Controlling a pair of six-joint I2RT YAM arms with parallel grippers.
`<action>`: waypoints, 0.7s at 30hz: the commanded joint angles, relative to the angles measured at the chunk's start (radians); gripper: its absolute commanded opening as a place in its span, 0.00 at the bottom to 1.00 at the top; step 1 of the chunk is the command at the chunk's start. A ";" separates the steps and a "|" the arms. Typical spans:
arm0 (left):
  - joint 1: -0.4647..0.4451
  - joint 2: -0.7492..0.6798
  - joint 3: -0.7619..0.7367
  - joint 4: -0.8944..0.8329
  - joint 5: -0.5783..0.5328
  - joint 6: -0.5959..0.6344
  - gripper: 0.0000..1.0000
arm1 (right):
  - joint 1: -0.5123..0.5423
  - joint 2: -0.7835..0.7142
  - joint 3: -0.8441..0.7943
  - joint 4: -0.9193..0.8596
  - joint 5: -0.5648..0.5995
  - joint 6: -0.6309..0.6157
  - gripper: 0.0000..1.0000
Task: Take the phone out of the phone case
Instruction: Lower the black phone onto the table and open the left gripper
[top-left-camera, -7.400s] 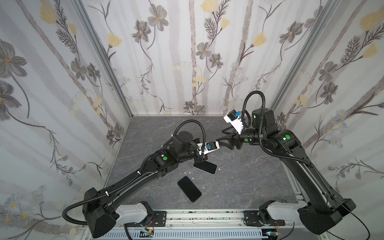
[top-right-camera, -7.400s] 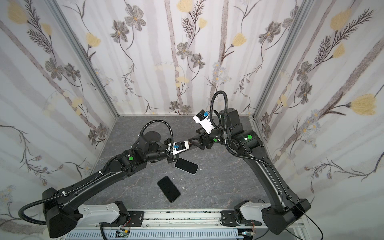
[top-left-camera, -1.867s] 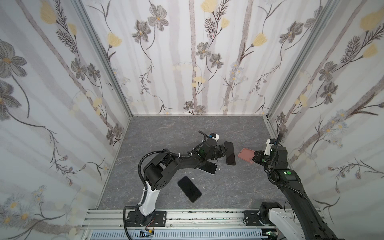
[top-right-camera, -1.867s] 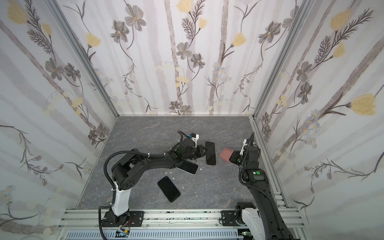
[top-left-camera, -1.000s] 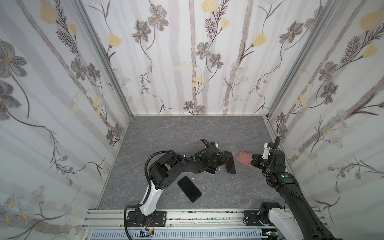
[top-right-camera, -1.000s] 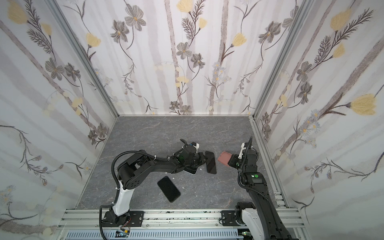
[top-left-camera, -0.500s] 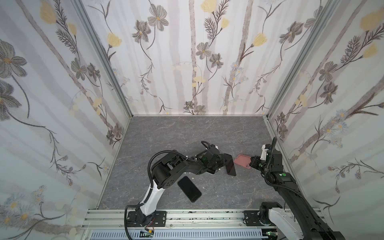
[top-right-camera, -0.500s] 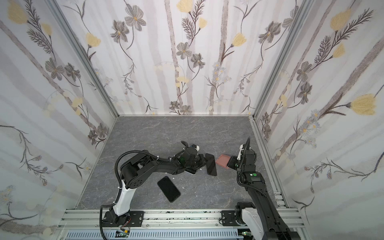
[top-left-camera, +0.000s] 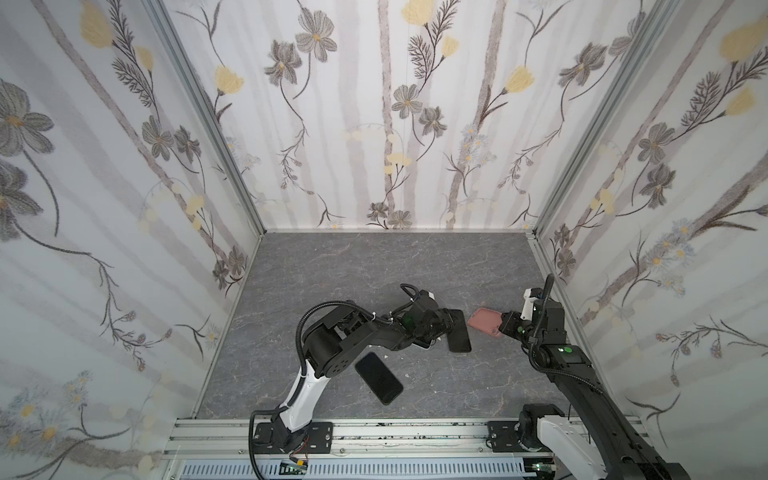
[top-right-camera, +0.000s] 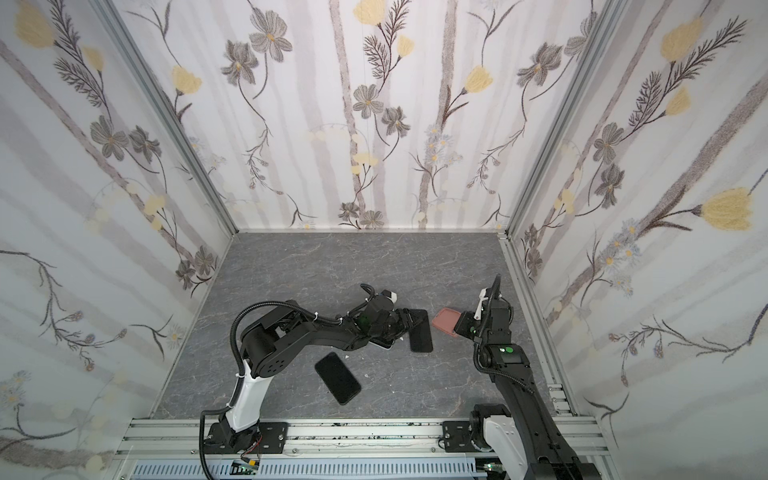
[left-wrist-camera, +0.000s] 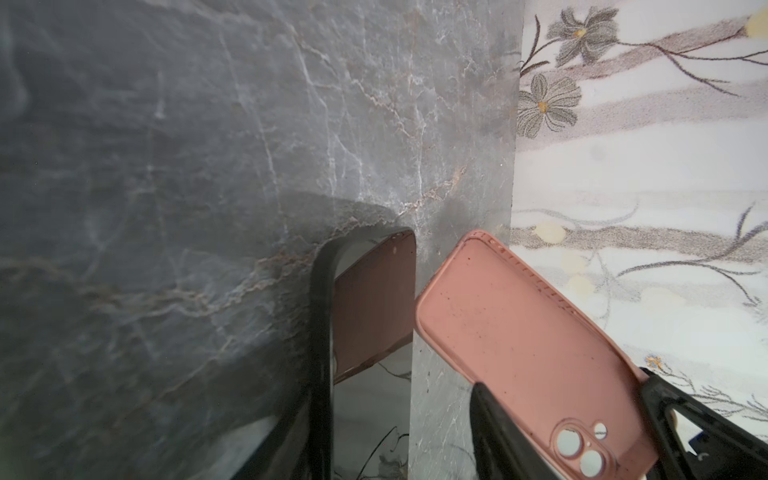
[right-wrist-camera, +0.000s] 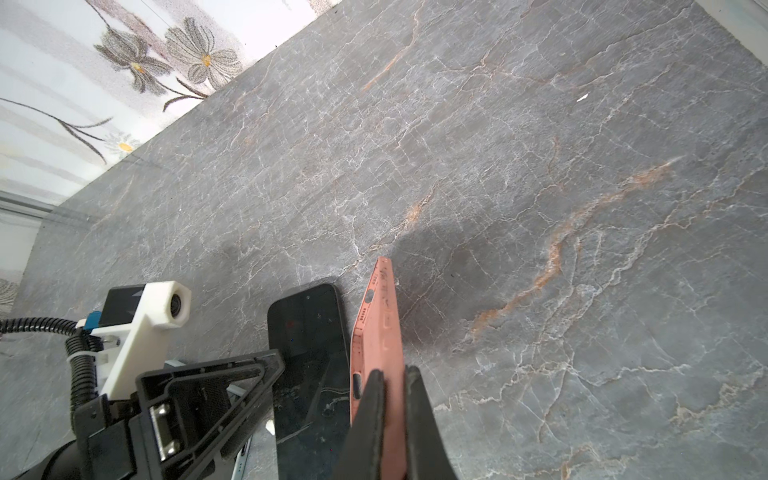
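The black phone (top-left-camera: 459, 338) (top-right-camera: 420, 336) lies bare on the grey table, screen up, out of the case. My left gripper (top-left-camera: 451, 326) (top-right-camera: 409, 322) is open at the phone's left end. In the left wrist view its fingers stand wide apart (left-wrist-camera: 395, 436) and the phone (left-wrist-camera: 374, 299) is near one of them. The pink phone case (top-left-camera: 483, 320) (left-wrist-camera: 519, 332) is empty and hangs tilted just right of the phone. My right gripper (top-left-camera: 500, 326) (right-wrist-camera: 390, 386) is shut on the wall of the phone case (right-wrist-camera: 378, 324), beside the phone (right-wrist-camera: 307, 332).
A second black phone (top-left-camera: 378, 378) (top-right-camera: 337, 378) lies nearer the front edge. A light-edged device (top-left-camera: 424, 345) (top-right-camera: 384, 344) sits under the left arm's wrist. The right wall rail (top-left-camera: 552, 282) is close behind the right arm.
My left gripper has opened and let go of the black phone, which now rests on the table. The right gripper still holds the pink case and has barely moved.
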 joint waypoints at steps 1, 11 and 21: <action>0.008 -0.009 -0.021 -0.044 -0.030 -0.021 0.67 | 0.000 -0.003 -0.002 0.024 0.037 -0.008 0.00; 0.027 -0.105 -0.065 -0.166 -0.162 0.042 0.83 | 0.000 -0.033 0.045 0.024 0.109 -0.022 0.00; 0.058 -0.293 0.075 -0.392 -0.308 0.515 1.00 | 0.001 -0.136 0.068 0.224 -0.148 -0.100 0.00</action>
